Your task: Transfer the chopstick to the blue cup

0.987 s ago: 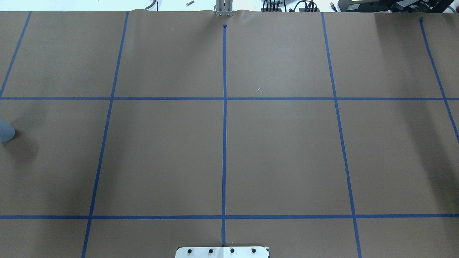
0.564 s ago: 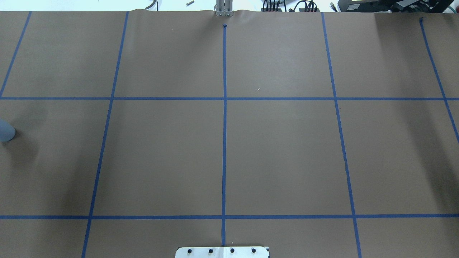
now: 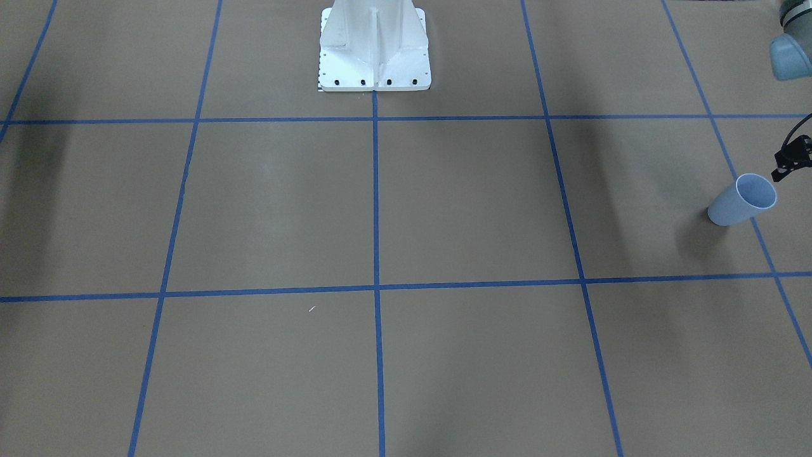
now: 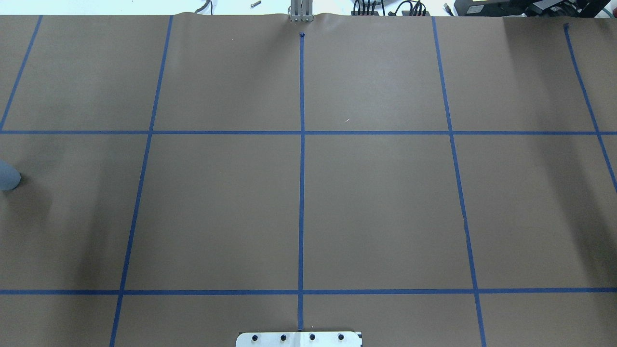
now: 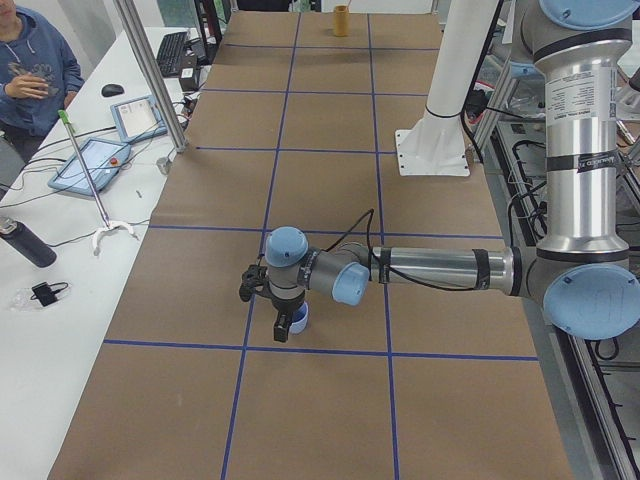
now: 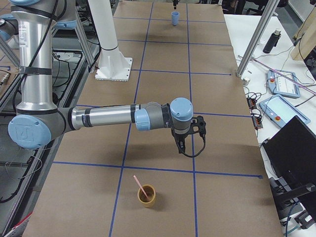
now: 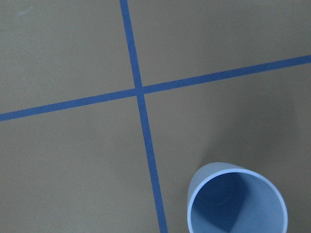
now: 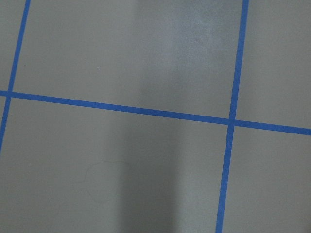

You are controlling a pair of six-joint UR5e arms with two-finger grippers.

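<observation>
Two cups, one at each end of the table [image 4: 385,217]. The blue cup [image 3: 742,202] stands upright at the robot's left end, just beside a tape line [image 7: 146,141]; the left wrist view looks straight into it and it is empty. The chopstick [image 6: 139,184] leans in a tan cup [image 6: 146,196] at the right end, well apart from the blue cup. The left gripper [image 5: 284,331] hangs directly over the blue cup, partly hiding it in the left side view. The right gripper [image 6: 179,146] hangs over bare paper in the grid square next to the tan cup's, near it but not above it. Neither gripper's fingers show in a wrist view, so I cannot tell how far open either stands; nothing is seen in their hold. Over the last second the left gripper has come down toward the blue cup; in the overhead view the sliver of blue cup sits at the same spot on the left edge, and only the faint arm shadows at both sides have drifted a little. Judgement: the transfer has not started. The chopstick is untouched, and the right arm looks best placed to fetch it. The stick's lean and thinness will make the pinch fussy.
</observation>
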